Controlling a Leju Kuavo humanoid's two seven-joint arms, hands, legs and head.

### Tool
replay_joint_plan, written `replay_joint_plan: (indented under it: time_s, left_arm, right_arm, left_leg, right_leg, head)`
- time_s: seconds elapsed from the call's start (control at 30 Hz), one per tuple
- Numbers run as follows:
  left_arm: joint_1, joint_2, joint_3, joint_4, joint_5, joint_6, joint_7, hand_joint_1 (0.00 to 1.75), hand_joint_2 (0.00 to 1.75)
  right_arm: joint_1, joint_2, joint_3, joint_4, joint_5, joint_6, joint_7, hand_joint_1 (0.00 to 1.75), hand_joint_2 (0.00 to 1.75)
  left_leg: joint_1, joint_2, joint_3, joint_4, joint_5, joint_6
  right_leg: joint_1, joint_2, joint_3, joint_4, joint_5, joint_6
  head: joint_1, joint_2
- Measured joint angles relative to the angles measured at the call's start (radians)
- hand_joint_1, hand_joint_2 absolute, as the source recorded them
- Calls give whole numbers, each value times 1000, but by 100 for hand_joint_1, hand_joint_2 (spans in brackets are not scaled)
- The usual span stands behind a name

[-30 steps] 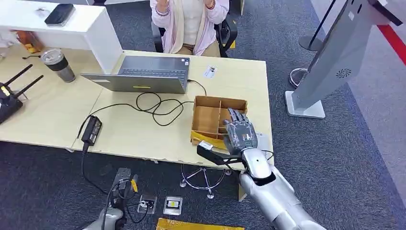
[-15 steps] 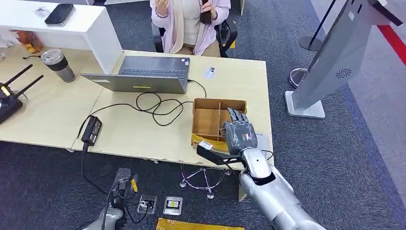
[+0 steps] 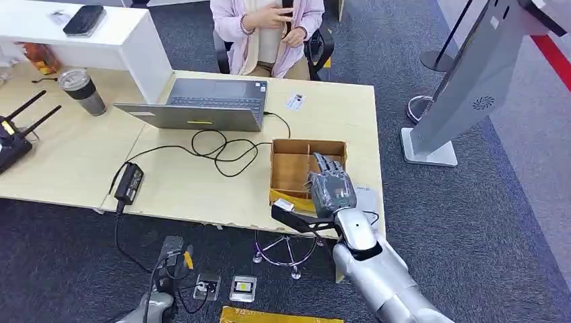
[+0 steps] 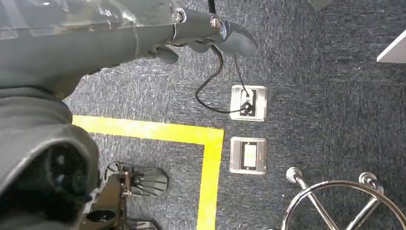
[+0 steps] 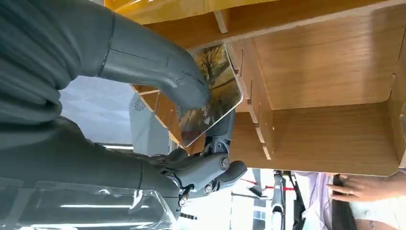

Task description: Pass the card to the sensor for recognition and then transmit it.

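Observation:
My right hand [image 3: 330, 188] hangs over the right-hand compartments of an open cardboard box [image 3: 291, 168] at the table's near right edge. In the right wrist view the thumb [image 5: 153, 62] and a finger pinch a glossy card [image 5: 213, 96] printed with a landscape photo. The card is tilted against the box's thin dividers [image 5: 253, 115]. A flat white device [image 3: 367, 196] lies on the table just right of the box. My left hand [image 3: 156, 306] hangs low beside the table over the carpet and holds nothing [image 4: 119, 38].
A laptop [image 3: 202, 104], looped black cables [image 3: 215, 148] and a power brick [image 3: 128, 182] lie left of the box. A small card [image 3: 294, 101] lies near the laptop. A person [image 3: 269, 27] sits behind the table. A grey kiosk [image 3: 464, 81] stands at right.
My right hand has shifted slightly left over the box with the card. The seated person has lowered their hands to chest height.

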Motion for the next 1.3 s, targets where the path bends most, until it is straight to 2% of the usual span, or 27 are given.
replay_joint_plan:
  time_s: [0.47, 1.3]
  left_arm:
    - [0, 0, 2, 0, 0, 3, 0, 0, 0]
    - [-3, 1, 11, 0, -8, 34, 1, 0, 0]
  right_arm:
    - [1, 2, 0, 34, -18, -29, -16, 175, 175]
    - [-10, 4, 0, 98, -45, -34, -25, 175, 175]
  left_leg:
    - [0, 0, 0, 0, 0, 0]
    - [0, 0, 2, 0, 0, 0]
  right_leg:
    - [0, 0, 0, 0, 0, 0]
    - [0, 0, 1, 0, 0, 0]
  head:
    - [0, 0]
    - [0, 0]
